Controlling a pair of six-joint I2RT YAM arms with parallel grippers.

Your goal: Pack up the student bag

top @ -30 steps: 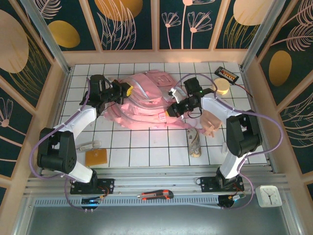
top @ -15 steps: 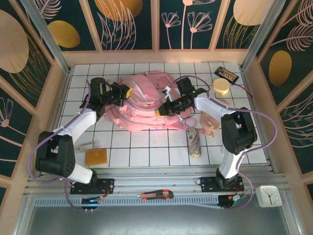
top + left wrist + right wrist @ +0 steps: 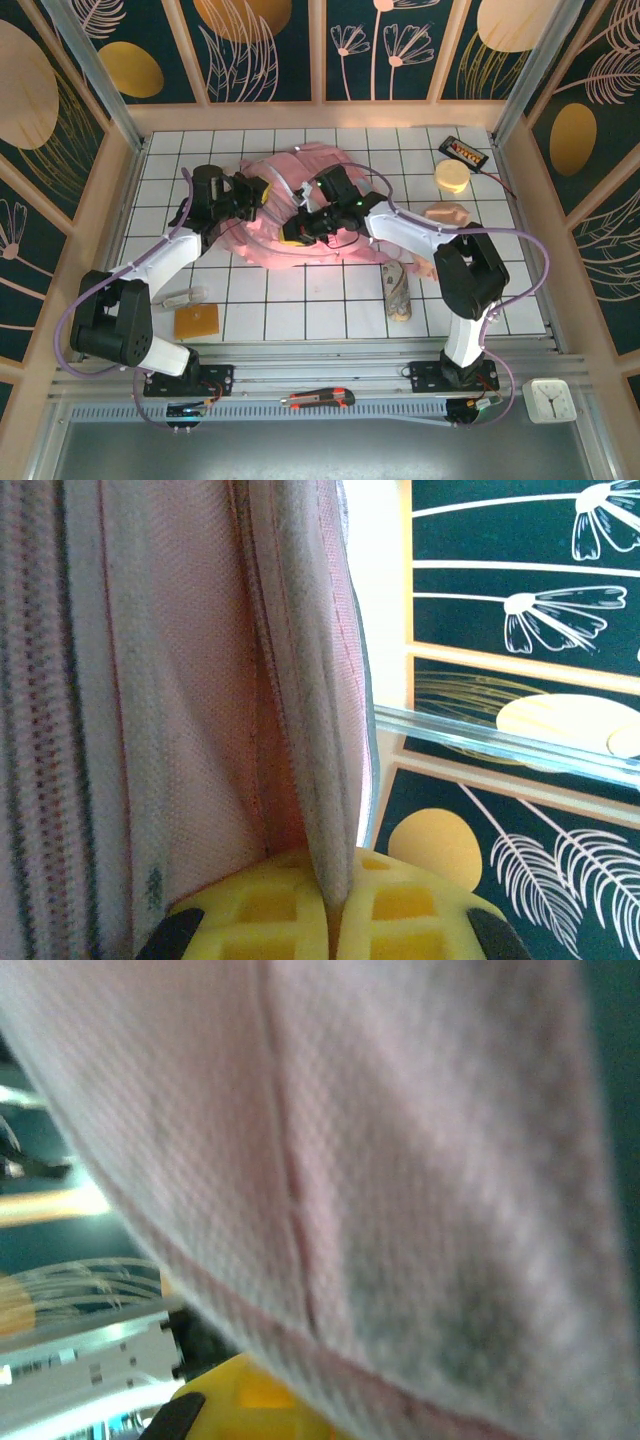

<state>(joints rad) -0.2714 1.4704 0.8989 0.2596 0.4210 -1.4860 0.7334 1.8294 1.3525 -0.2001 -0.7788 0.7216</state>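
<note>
I see the pink bag [image 3: 310, 160] lying on the tiled table [image 3: 300, 300], toward its far side. My left gripper [image 3: 332, 912] is pinched tight on a fold of its fabric. My right gripper [image 3: 297, 230] presses against the bag; it is closed on the fabric.

- The left arm rises from its base at the near left, bends at the elbow and reaches forward and inward over the tabletop.
- The left gripper [image 3: 257, 192] is clamped: its yellow fingers [image 3: 262, 917] pinch a fold of the student bag [image 3: 300, 160] between them.
- The right arm stretches from its near-right base far across to the left, forearm low.
- The right gripper [image 3: 297, 229] lies against the bag, near the left gripper. One yellow finger [image 3: 245, 1400] peeks from under the fabric, and the gripper is closed on it.
</note>
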